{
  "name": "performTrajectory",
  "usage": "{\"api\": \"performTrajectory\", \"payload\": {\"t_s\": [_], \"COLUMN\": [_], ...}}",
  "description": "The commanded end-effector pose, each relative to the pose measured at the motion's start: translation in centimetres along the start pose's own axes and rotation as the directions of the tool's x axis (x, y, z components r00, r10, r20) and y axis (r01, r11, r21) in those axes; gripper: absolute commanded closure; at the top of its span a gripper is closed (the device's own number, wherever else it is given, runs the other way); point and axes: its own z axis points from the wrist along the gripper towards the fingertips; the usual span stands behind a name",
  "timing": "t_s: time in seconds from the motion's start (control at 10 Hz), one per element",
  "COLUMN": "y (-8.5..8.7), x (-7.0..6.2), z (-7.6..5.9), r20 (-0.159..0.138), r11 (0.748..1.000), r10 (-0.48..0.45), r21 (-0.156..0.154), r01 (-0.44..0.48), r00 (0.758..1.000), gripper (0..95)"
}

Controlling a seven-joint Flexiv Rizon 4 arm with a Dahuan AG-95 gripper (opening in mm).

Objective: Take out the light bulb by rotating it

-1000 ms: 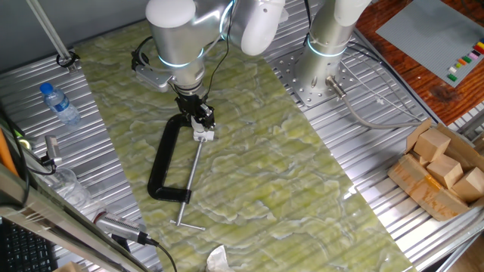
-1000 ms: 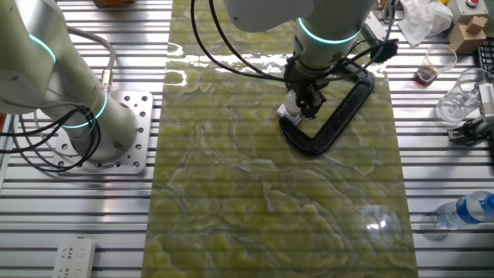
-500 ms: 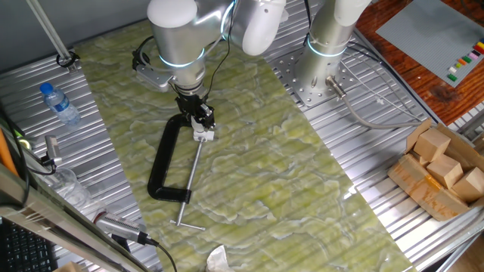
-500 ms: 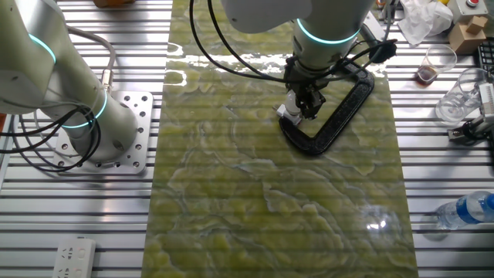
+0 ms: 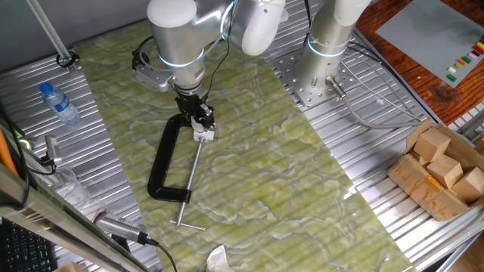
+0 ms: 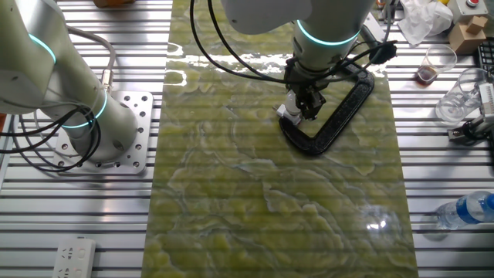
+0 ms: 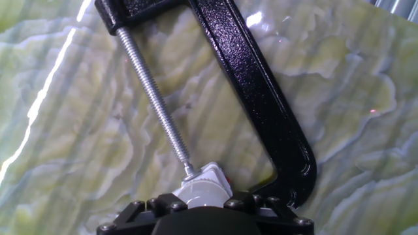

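We're mid-unscrew: the pincer (image 7: pixel 196 212) is pinching the light bulb (image 7: pixel 194 194), which is sitting in its white socket (image 7: pixel 210 177) held in the black C-clamp (image 7: pixel 261 111). Extraction not yet done.

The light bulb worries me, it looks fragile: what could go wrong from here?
1. The end effector hides the light bulb, so grip cannot be checked; twisting could slip.
2. The socket piece is held only by the C-clamp screw; it may turn too.
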Motion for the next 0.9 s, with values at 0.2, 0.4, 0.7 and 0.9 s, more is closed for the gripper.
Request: {"api": "performTrajectory", "payload": {"t_s": [0.2,0.4,0.7,0.9], "y": [-0.04,-0.06,-0.07,-0.08], "x": [0.02,0.03,0.03,0.04], "z": [0.03,0.03,0.06,0.13], "r20": [0.001,0.001,-0.001,-0.001], "r11": [0.999,0.996,0.991,0.986], "r10": [0.05,0.094,0.137,0.168], "r21": [-0.003,0.0,0.003,0.003], "r01": [-0.05,-0.094,-0.137,-0.168], "r00": [0.999,0.996,0.991,0.986], "gripper": [38.0,38.0,38.0,57.0]}}
